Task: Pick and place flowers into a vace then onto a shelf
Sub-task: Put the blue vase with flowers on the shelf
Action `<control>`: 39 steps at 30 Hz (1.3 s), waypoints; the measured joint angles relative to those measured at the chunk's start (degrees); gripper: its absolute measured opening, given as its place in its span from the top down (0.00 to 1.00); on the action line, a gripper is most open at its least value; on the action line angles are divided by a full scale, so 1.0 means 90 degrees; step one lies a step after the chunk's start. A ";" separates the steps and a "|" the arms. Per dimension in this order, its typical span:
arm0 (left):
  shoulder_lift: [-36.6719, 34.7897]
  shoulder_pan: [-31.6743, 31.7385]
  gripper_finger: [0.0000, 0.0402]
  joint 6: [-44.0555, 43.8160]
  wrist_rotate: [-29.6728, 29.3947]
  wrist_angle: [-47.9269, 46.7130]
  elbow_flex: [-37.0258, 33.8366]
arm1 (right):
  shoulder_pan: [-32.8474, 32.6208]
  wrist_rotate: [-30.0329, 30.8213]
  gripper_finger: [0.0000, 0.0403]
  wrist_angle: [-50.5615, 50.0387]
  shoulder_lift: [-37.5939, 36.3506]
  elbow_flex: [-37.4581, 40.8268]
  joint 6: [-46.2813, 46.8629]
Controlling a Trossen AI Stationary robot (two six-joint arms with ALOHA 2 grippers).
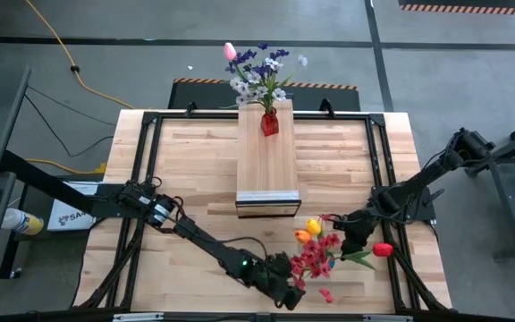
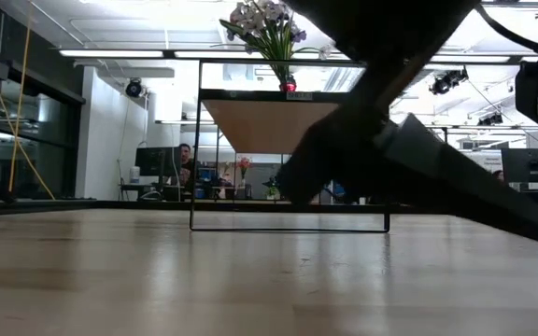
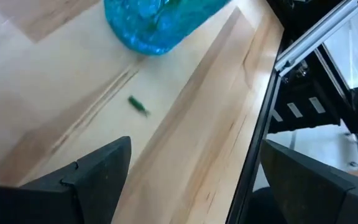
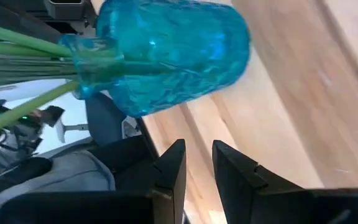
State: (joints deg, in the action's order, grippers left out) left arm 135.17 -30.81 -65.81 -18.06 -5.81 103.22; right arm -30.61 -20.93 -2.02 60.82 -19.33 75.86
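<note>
A blue glass vase point(image 4: 173, 56) stands on its base on the table near the front edge, with green stems point(image 4: 23, 56) in its neck. From above, its bunch of flowers point(image 1: 316, 255) hides it: red sprays, yellow and orange tulips point(image 1: 309, 231) and a red tulip point(image 1: 383, 249) leaning right. My right gripper point(image 1: 354, 240) hovers just beyond the bunch on its right; its fingers point(image 4: 197, 146) stand a narrow gap apart with nothing between them. My left gripper point(image 1: 289, 291) is wide open point(image 3: 196, 143), low over the table left of the vase point(image 3: 154, 25) and nearer the front edge.
The shelf point(image 1: 266, 165) runs down the table's middle, with a red vase point(image 1: 270, 122) of purple, white and pink flowers point(image 1: 257, 72) at its far end. A loose red blossom point(image 1: 326, 295) and a green scrap point(image 3: 138, 106) lie on the table. The table's black frame point(image 3: 272, 93) runs close by.
</note>
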 joint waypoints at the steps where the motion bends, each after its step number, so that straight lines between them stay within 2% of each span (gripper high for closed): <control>1: -0.0002 -0.0048 0.04 -0.0076 -0.0079 -0.0054 0.0000 | 0.0018 0.0018 0.82 -0.0126 -0.0067 0.0000 -0.0069; 8: -0.0130 -0.0356 0.04 -0.0715 -0.0522 -0.0522 0.0012 | 0.0068 0.0245 0.82 -0.1472 -0.0991 0.0000 -0.0562; 17: -0.0591 -0.0645 0.04 -0.1695 -0.1231 -0.2556 0.0005 | -0.0106 0.0807 0.82 -0.2660 -0.2614 0.0000 -0.1001; 23: -0.0644 -0.0668 0.04 -0.1778 -0.1242 -0.2906 0.0002 | -0.0559 0.1495 0.82 -0.2502 -0.3214 0.0000 -0.1513; 31: -0.0644 -0.0665 0.04 -0.1910 -0.1224 -0.3098 0.0000 | -0.1222 0.2662 0.82 -0.2230 -0.3215 0.0000 -0.2025; 39: -0.0644 -0.0663 0.04 -0.2055 -0.1221 -0.3144 0.0000 | -0.1323 0.2809 0.82 -0.1216 -0.3211 0.0826 -0.1691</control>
State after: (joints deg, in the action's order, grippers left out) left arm 129.38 -36.77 -84.31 -29.05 -34.11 103.22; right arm -42.52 4.35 -12.97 31.92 -11.90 60.64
